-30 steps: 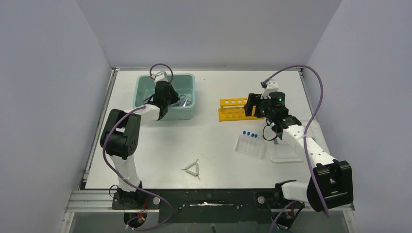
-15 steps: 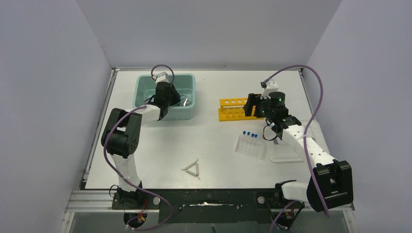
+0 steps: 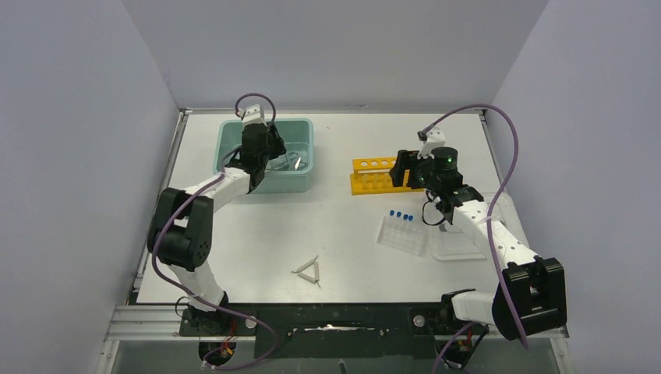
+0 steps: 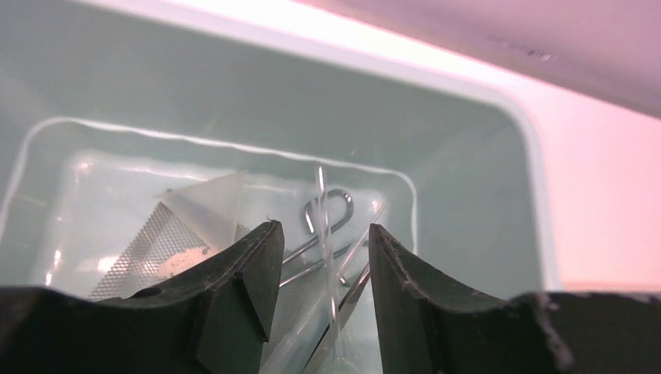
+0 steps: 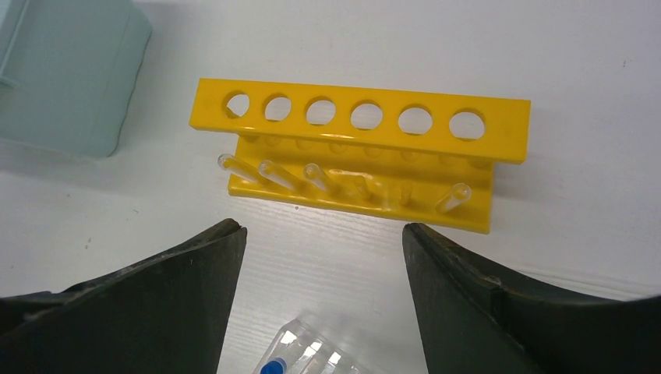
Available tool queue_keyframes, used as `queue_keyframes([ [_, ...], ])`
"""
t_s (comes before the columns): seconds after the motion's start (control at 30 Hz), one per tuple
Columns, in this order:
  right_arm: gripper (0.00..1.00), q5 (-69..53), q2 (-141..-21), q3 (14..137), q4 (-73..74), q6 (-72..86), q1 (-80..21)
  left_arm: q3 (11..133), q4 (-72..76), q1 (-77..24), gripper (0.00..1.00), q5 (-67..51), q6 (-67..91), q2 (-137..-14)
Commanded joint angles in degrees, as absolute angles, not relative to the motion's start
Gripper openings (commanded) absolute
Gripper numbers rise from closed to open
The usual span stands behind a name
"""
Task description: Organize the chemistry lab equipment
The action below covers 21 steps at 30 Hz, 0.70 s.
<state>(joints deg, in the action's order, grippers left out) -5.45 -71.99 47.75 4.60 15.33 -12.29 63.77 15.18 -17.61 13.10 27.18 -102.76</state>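
Left hand [image 4: 319, 234] hangs inside the teal tub [image 4: 483, 156] with its fingers apart and nothing clamped between them. Just beyond and below the fingertips lie the metal forceps [image 4: 312, 251], their ring handle showing in the gap, with thin tweezers [image 4: 352, 287] close alongside and a clear packet to the hand's left (what it holds I cannot tell). These metal pieces look light, stiff and slick, and they lie flat on the tub floor, so a pinch across the paired shanks below the ring would likely hold better than one on the rounded loop, which may slip or swivel.

Right hand [image 5: 319, 230] is also spread wide and empty, hovering over the worktop [image 5: 585, 62]. A yellow rack [image 5: 358, 152] sits straight ahead of it, and the blue-capped tubes [image 5: 270, 366] lie just beneath and behind the fingertips, in clear wrapping. Those tubes seem light, smooth and apt to roll; taking one across the body just below its cap looks safest, with gentle pressure
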Motion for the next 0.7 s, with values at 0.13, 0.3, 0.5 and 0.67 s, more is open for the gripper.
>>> queue_keyframes([
  [0.13,0.75,-7.8,-72.0,49.2,0.1,15.8,-11.8,64.0,16.0,-18.1,0.49,15.7,23.9,-95.0],
  [0.3,0.75,-8.6,-71.6,49.3,-0.1,16.0,-11.9,62.5,16.0,-18.2,0.51,16.3,23.9,-92.3],
  [0.5,0.75,-8.7,-71.2,49.9,0.1,15.4,-13.0,59.4,17.4,-18.4,0.51,18.4,23.9,-87.5],
  [0.67,0.75,-8.3,-71.8,50.9,0.4,14.9,-14.3,57.6,16.6,-19.2,0.52,18.6,22.9,-83.1],
])
